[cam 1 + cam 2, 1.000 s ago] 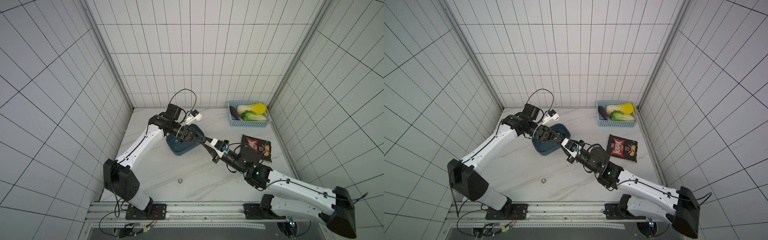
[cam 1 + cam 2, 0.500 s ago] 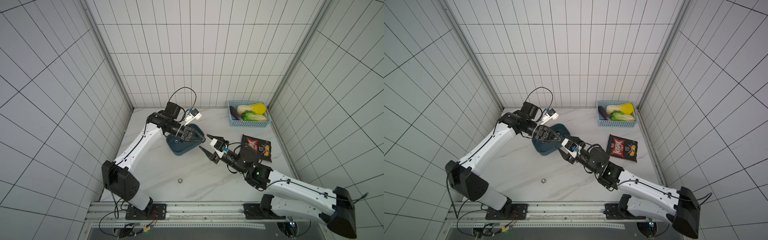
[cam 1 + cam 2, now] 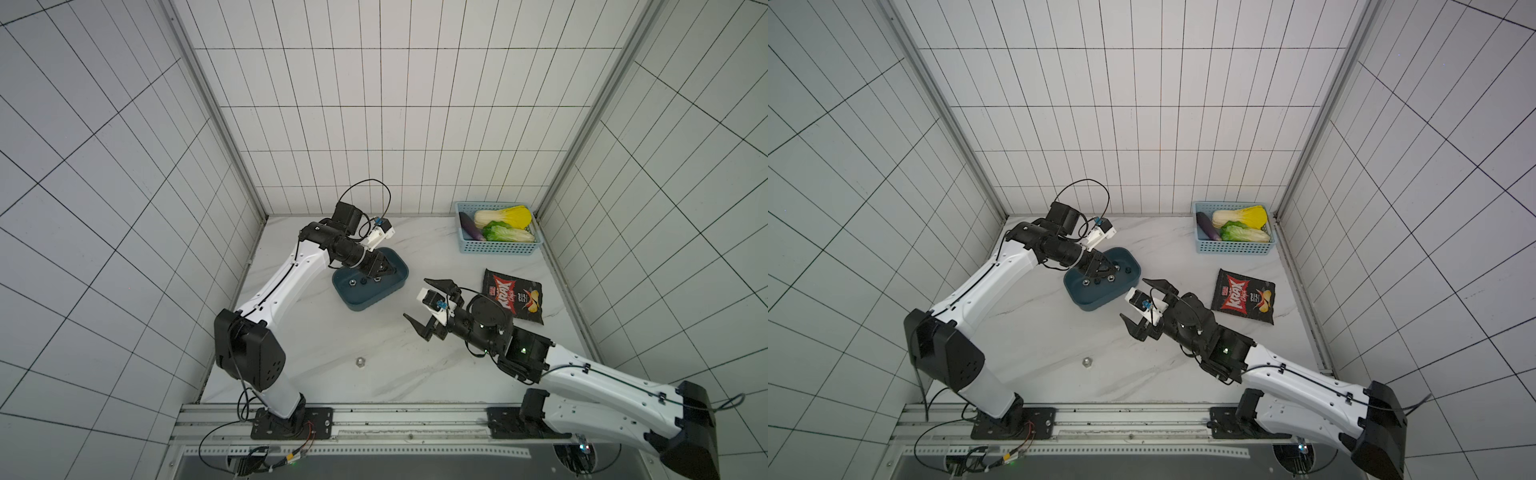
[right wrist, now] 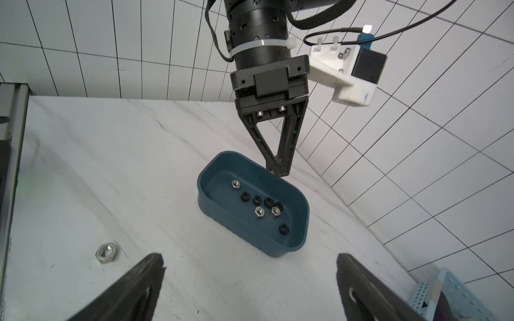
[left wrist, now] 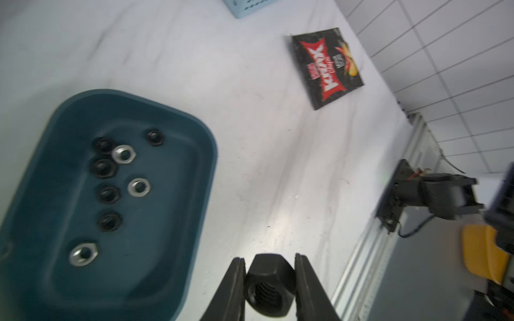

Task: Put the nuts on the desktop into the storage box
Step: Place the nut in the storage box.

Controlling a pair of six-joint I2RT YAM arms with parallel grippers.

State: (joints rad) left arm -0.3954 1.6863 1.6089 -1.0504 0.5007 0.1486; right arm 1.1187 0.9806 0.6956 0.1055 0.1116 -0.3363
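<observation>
White-tiled walls (image 3: 374, 124) close in on three sides of the marble-look counter (image 3: 415, 374), and both arms are mounted on a rail along its open edge. Reaching from that rail, the left arm (image 3: 286, 282) holds its tool over the storage box (image 3: 365, 303), while the right arm (image 3: 582, 374) hangs over bare counter between the box and a black crisp packet (image 3: 513, 301). Well apart in a back corner, a light blue lattice basket (image 3: 494, 248) of vegetables plays no part in the job. The teal storage box sits open-topped in the middle of the counter, probably so that either arm can reach it. The right jaws are spread wide and empty, pointing towards the box. I judge them free for the last pick-up. The left jaws are clenched on a black nut (image 5: 268, 286), pinched across its flats with the threaded hole facing the wrist camera. That grip should keep so small a piece from twisting loose. They hover above the box, seemingly close to one rim, so the drop should wait until the nut is clearly over the floor of the box. Eight nuts (image 5: 108, 193) already lie loose inside, five black and three silver. One silver nut (image 3: 360, 362) remains on the counter, well short of the box towards the rail.
</observation>
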